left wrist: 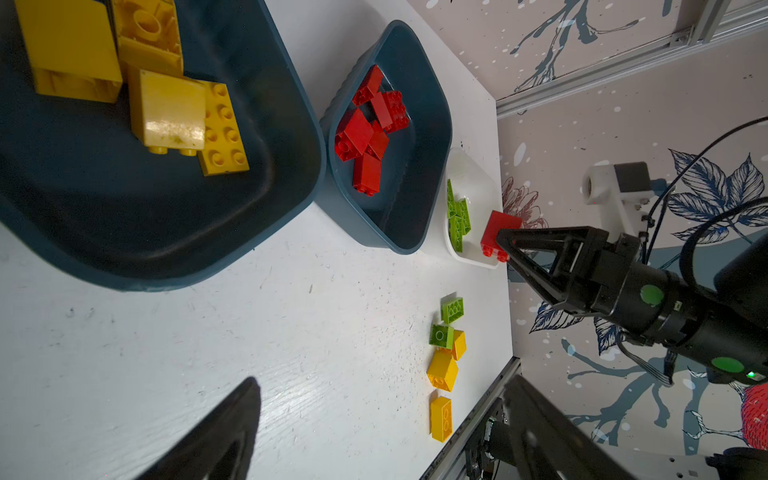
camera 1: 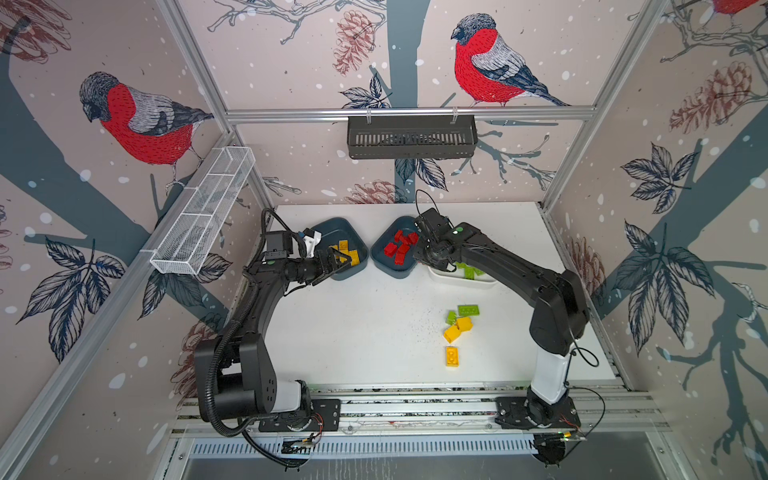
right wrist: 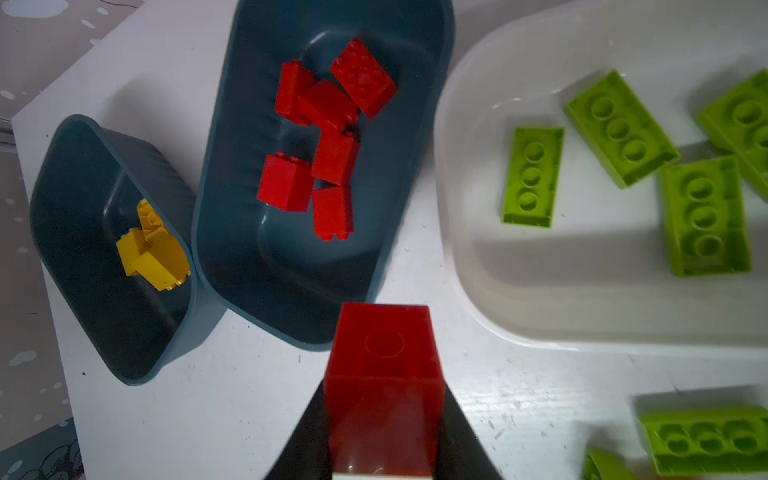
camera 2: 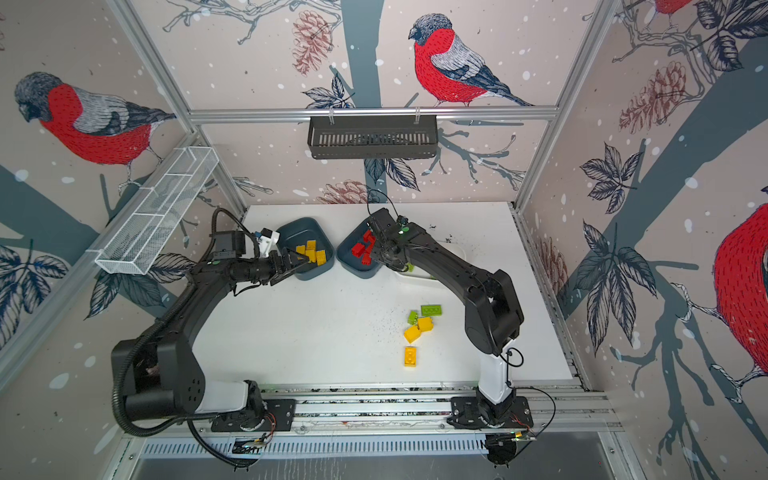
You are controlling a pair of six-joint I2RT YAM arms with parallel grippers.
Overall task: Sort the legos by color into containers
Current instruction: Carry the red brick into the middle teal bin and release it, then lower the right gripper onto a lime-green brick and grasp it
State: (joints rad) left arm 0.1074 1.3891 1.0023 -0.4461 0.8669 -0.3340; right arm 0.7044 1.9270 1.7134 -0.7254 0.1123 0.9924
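Grip: right gripper (left wrist: 500,245) clamped on red brick (right wrist: 384,374) beside teal tub of reds (right wrist: 232,187), likely for drop | left gripper (camera 1: 341,258): jaws apart at yellow-brick tub (camera 1: 336,230).

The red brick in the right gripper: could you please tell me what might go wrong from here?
The red brick, clamped in the right gripper, hangs near the rims of the red-brick tub and the white tub. Released early, it could land on the table or among the green bricks.

Covered, cropped
From above, the right arm (camera 1: 511,266) hides most of the white tub (camera 1: 449,277) beside the right claw (left wrist: 503,244); the right wrist view crops its red brick (right wrist: 384,386).
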